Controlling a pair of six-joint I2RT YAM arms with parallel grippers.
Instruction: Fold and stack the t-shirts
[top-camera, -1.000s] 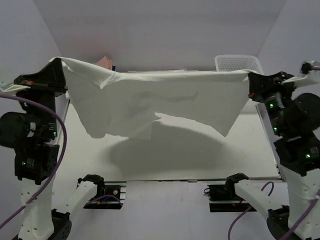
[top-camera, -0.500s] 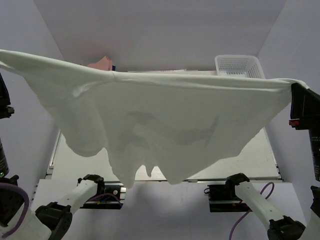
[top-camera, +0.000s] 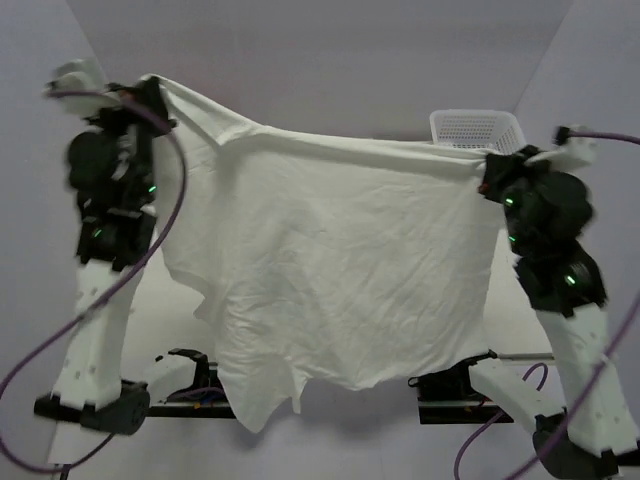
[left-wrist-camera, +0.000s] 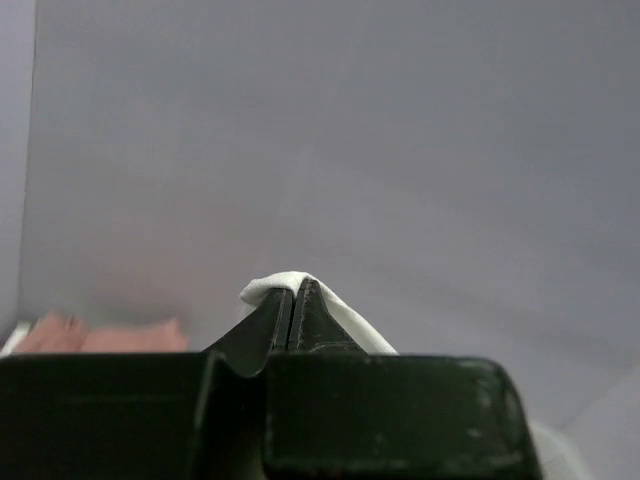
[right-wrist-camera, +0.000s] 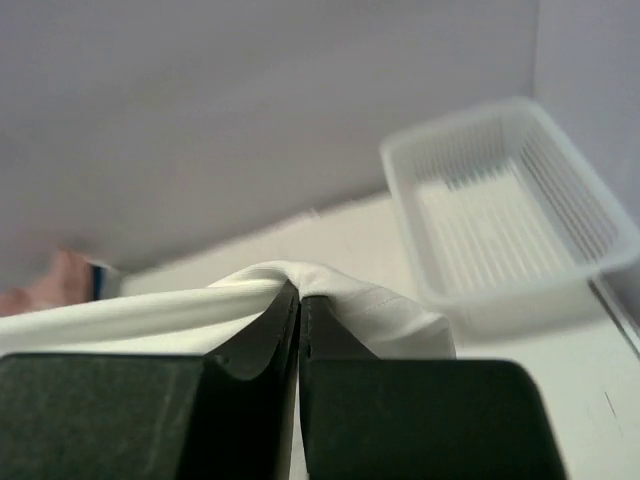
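The large plain white t-shirt (top-camera: 330, 270) hangs spread in the air between both arms, its lower edge near the table's front. My left gripper (top-camera: 150, 88) is shut on its upper left corner (left-wrist-camera: 275, 288). My right gripper (top-camera: 487, 168) is shut on its upper right corner (right-wrist-camera: 340, 290). The folded pink t-shirt (left-wrist-camera: 95, 335) lies at the back left; it also shows in the right wrist view (right-wrist-camera: 45, 285) with a dark blue edge (right-wrist-camera: 97, 277) beside it. The hanging shirt hides the folded shirts in the top view.
A white plastic mesh basket (top-camera: 478, 127) stands at the back right, also in the right wrist view (right-wrist-camera: 500, 210). Grey walls close in the table on three sides. The arm bases (top-camera: 195, 385) sit at the near edge.
Both arms have swung back from close to the camera and stand high over the table. The white shirt, which was held a little wider, still hangs down as a curtain.
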